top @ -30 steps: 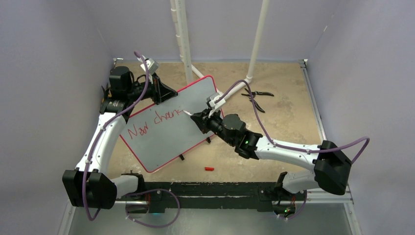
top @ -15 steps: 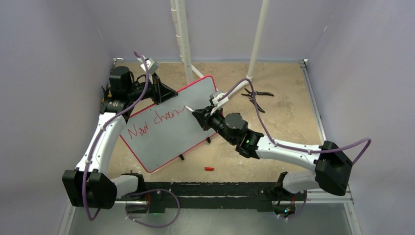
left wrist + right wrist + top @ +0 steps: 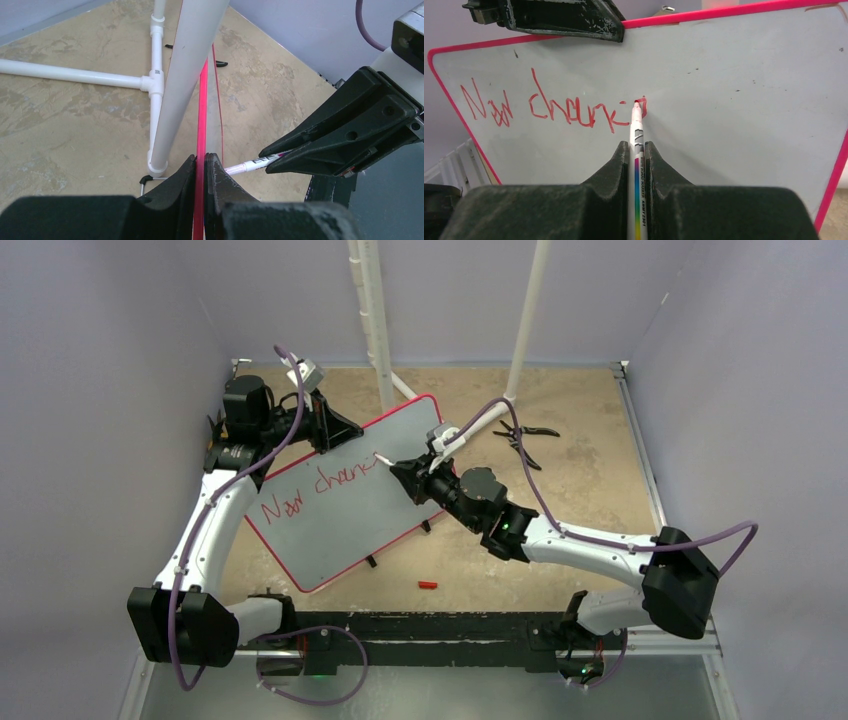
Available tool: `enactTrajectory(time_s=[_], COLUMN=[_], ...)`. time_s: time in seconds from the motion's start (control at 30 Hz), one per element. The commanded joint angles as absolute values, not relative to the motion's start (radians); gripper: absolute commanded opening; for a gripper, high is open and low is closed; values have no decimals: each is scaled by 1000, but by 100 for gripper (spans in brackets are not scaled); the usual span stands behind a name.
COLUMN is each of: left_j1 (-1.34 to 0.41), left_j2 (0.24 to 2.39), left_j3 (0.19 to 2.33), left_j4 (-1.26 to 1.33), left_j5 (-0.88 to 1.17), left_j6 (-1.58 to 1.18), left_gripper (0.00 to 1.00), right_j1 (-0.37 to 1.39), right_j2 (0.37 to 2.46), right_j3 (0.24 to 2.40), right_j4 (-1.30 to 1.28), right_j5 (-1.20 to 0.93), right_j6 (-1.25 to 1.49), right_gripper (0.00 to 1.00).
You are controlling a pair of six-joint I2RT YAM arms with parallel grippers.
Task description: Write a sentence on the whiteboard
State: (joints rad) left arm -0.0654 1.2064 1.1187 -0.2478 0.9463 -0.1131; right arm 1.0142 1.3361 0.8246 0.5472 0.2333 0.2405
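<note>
The whiteboard (image 3: 345, 495) is a big flat board, pale grey-white with a thin red rim and rounded corners; from above it sits at a diagonal on the left half of the table, with small black feet poking out under its near edge. The sentence (image 3: 549, 107) is thin red marker handwriting in one line across the upper part of the board; we read "New" and then something like "chanc", with a small red mark just past it.

The table (image 3: 580, 510) is tan and mottled, kind of like stone; lilac walls close it in on three sides; white plastic pipes (image 3: 370, 310) stand at the back; a pair of dark pliers (image 3: 525, 435) lies to the right of the board, and a small red piece (image 3: 428, 585) sits near the front edge.

The left pincer (image 3: 201, 164) is pressed together on the board's far red rim, one finger on each face; we see the rim running straight between them in the left wrist view. The right pincer (image 3: 637, 150) is pinching a white marker (image 3: 636, 130) with a rainbow stripe; its red tip touches the board right at the end of the writing, so the lettering trails off to the left of those fingers.
</note>
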Motion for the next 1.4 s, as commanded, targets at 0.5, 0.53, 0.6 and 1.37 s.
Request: enactTrajectory(time_s=[0.5,0.53,0.6,1.37], left_j1=[-40,-40,-40,-40], left_j2=[1213,1213,1213,1215], left_j3=[1112,1112,1112,1111], left_j4=[-209,-209,-209,-208], left_j5=[887,888,888,888], left_j6=[-98,-98,-99,-99], left_gripper=[0,0,0,0], right_j1=[1017,1017,1017,1006], right_j2=[1324,1321,1312,1261], right_j3=[779,781,781,826], right_j4=[510,501,492,546], right_j5=[251,262,280,309], right_j6=[267,271,278,238], right_gripper=[0,0,0,0])
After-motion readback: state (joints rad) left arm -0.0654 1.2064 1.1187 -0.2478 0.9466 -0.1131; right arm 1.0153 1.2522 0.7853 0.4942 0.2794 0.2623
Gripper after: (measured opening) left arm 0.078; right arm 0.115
